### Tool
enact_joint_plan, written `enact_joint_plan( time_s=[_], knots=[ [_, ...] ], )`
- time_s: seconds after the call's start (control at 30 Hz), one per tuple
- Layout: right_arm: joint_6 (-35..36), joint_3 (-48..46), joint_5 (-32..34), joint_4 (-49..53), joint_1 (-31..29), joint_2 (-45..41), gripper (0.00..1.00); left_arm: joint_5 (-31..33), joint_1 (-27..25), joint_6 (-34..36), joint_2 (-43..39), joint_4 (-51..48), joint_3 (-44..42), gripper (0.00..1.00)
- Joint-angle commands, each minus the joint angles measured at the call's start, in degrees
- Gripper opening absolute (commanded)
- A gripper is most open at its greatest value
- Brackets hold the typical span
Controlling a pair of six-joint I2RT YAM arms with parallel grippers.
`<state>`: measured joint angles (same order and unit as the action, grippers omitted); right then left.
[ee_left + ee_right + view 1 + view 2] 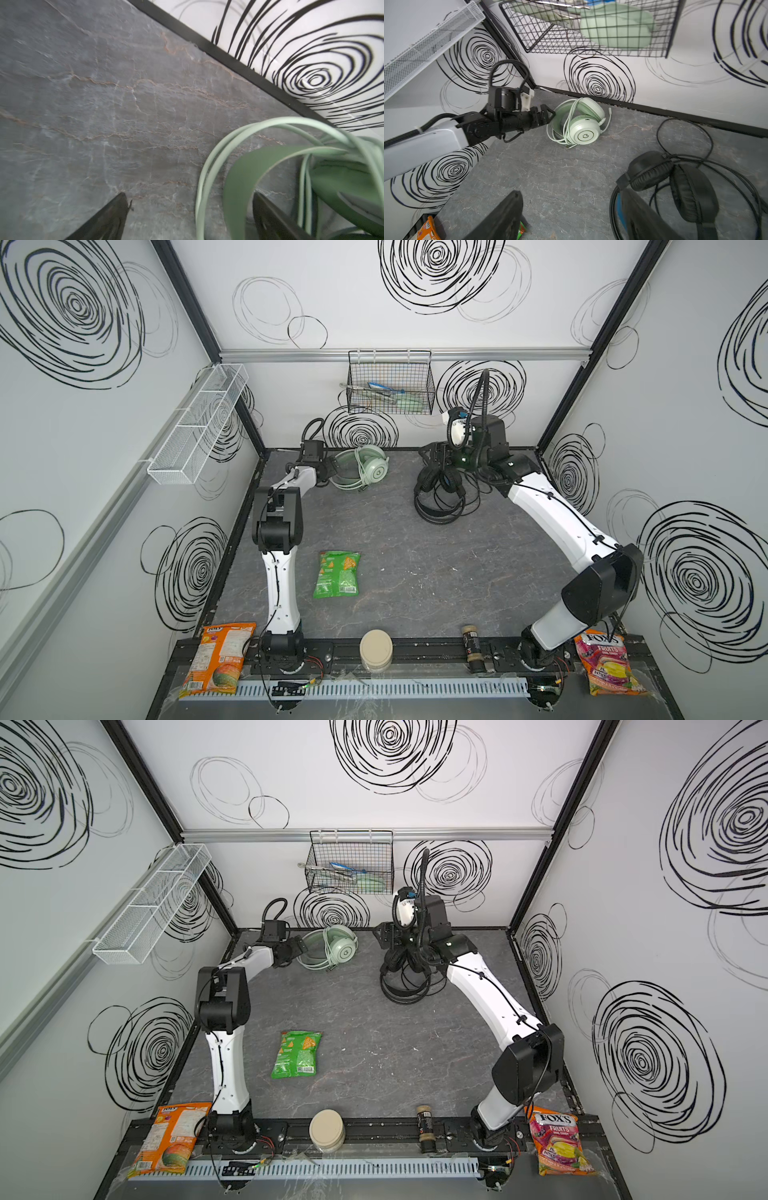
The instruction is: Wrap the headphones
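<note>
left pincer (190,196) gapes wide, empty, mint headphones (584,124) right at its tips. right pincer (571,193) likewise, black headphones (691,193) beside one finger.

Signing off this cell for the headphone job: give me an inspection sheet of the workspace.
Surface: dark stone-look tabletop.
Job's things: mint-green headphones and black headphones, both at the back.
Clutter: green snack bag mid-table; orange bag, cream tub, small bottle, candy bag along the front.
Grippers: left gripper open beside the mint set; right gripper open over the black set.
Cables: mint cable looped round its headset; black cable in loose coils.
Surroundings: wire basket, white mesh shelf, swirl-patterned walls.
</note>
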<state>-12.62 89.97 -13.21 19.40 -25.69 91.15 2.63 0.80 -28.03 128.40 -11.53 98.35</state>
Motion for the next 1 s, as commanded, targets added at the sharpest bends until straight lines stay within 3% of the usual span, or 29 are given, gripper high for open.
enact_joint_plan(
  time_s=[0.0, 0.13, 0.33, 0.4, 0.57, 0.7, 0.77, 0.97],
  knots=[
    [-2.6, -6.9, 5.8, -0.2, 2.6, -4.2, 0.8, 0.8, -0.8, 2.3, -11.1, 0.6, -5.1, 0.96],
    [-7.6, -16.0, 5.4, -5.0, 6.6, -6.2, 0.79, -1.1, -2.4, 1.1, -21.7, 3.2, -17.3, 0.96],
    [-2.6, -20.2, 7.9, -7.9, 6.8, -4.4, 0.79, -4.8, -6.9, 3.2, -36.6, 2.2, -31.6, 0.96],
    [-1.2, -20.4, 8.8, -8.7, 6.9, -2.5, 0.78, -9.4, -8.9, 2.5, -42.2, 3.6, -37.5, 0.96],
    [-4.1, -19.1, 11.0, -8.9, 9.9, 2.4, 0.79, -16.8, -19.4, 0.5, -50.1, 8.0, -44.9, 0.96],
    [-10.8, -20.1, 4.4, -8.2, 17.0, 2.5, 0.78, -22.0, -30.4, 3.2, -47.3, 13.4, -43.4, 1.0],
    [-11.3, -22.0, 2.7, -8.2, 20.0, 0.8, 0.78, -23.8, -33.5, 5.6, -44.6, 16.1, -41.2, 0.94],
    [-10.9, -30.2, 3.0, -9.5, 23.2, -5.0, 0.78, -22.4, -37.7, 11.7, -28.4, 10.9, -24.1, 0.82]
  ],
)
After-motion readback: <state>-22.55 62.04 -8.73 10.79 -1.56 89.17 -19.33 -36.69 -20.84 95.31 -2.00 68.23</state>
